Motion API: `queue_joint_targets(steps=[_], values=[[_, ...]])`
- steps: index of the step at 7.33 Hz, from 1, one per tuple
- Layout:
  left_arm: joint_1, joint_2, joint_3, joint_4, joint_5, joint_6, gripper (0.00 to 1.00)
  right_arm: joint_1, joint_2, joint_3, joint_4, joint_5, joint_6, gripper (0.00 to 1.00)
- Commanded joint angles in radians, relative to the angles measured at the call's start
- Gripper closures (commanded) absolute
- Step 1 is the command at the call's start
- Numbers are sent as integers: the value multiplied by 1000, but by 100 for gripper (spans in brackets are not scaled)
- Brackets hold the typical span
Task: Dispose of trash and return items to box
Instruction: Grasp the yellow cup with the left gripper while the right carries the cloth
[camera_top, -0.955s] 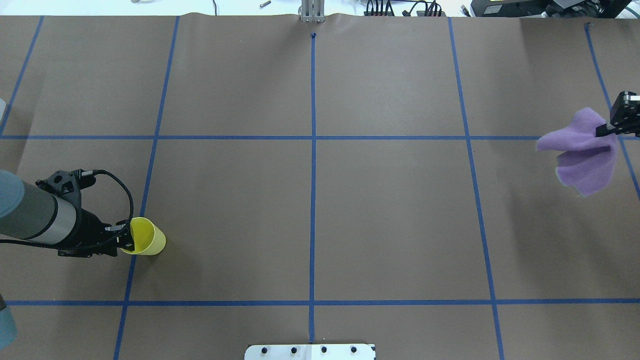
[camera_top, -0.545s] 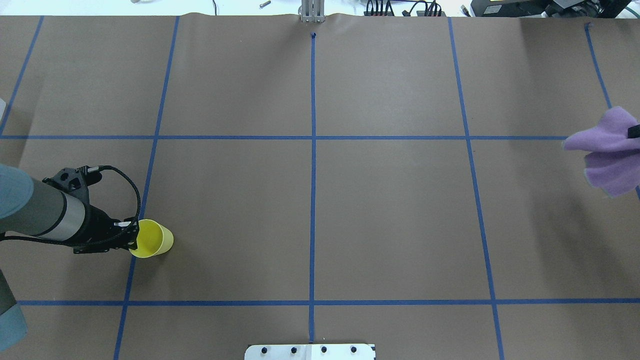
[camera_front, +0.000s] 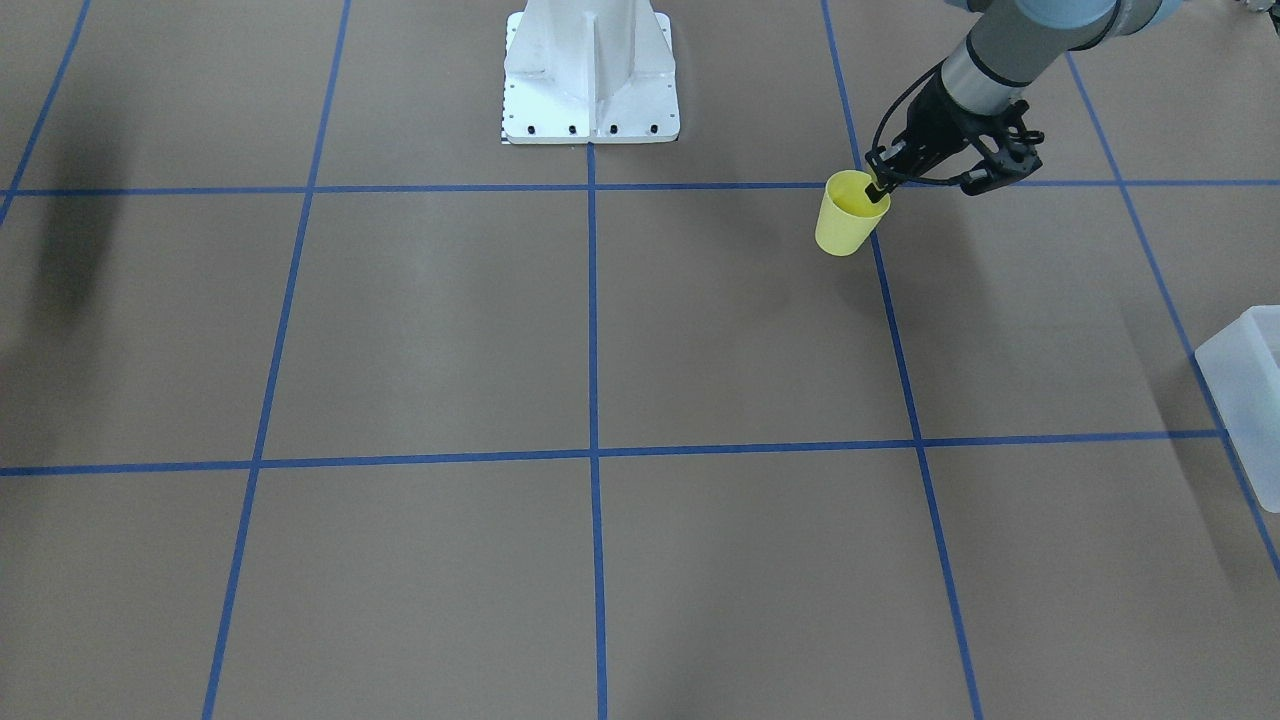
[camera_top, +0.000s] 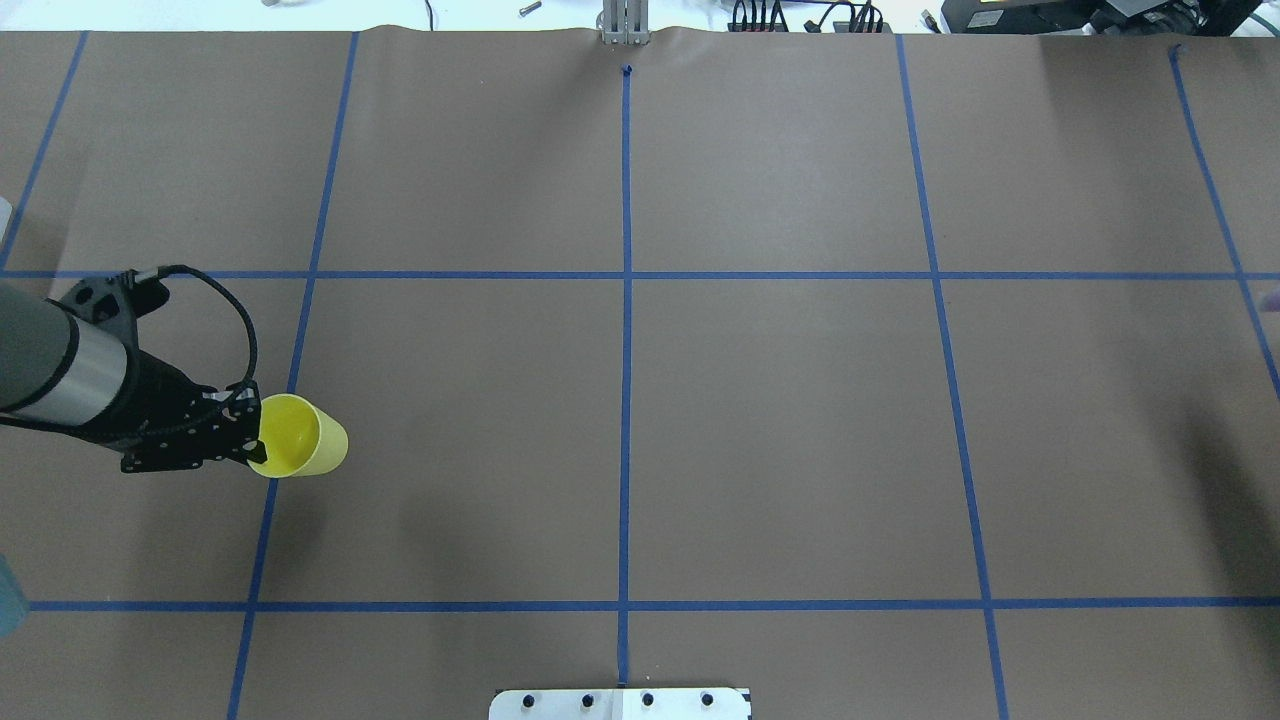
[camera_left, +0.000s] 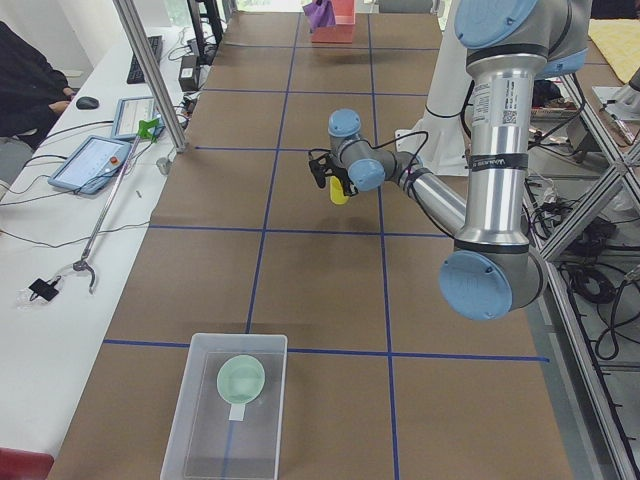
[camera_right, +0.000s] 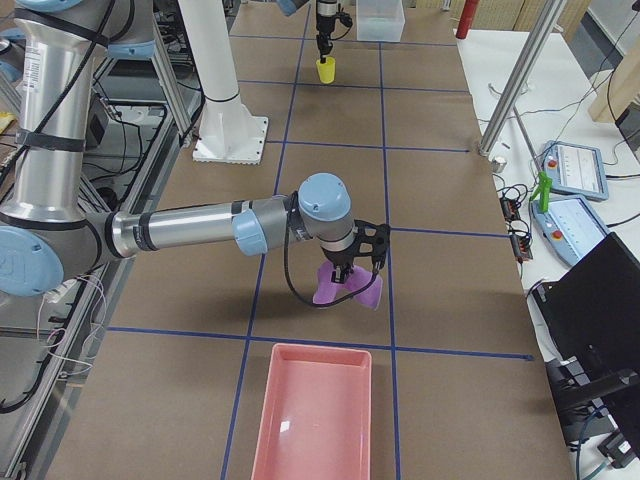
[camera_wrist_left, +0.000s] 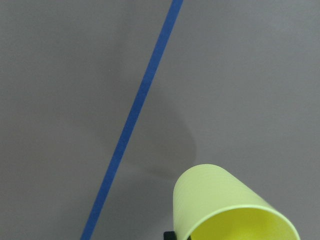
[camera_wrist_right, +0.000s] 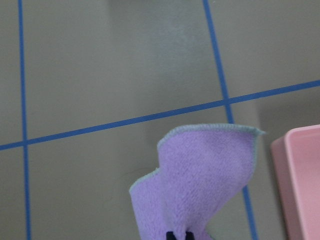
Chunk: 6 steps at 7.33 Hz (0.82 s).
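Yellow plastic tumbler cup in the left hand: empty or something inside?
Empty. The overhead view looks into the small yellow plastic tumbler cup and shows only bare yellow wall; the left hand pinches its rim.

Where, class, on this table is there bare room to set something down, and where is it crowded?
The whole middle of the table is bare, from the pedestal to the far edge, between the cup in the left gripper and the cloth in the right gripper. Crowded only at the ends: the box holding the bowl, and the tray.
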Motion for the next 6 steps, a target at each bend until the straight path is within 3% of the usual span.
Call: queue_joint_targets(steps=[1, 3, 4, 6], values=[[-137, -90, -27, 149, -92, 26, 100, 168, 20, -9, -241, -168, -424, 100], [-269, -86, -39, 201, -118, 185, 100, 270, 54, -64, -319, -238, -590, 100], [-320, -95, -36, 317, -117, 337, 100, 273, 55, -141, -310, -298, -603, 100], [-413, -112, -24, 411, -114, 515, 100, 271, 63, -303, -178, -324, -626, 100]])
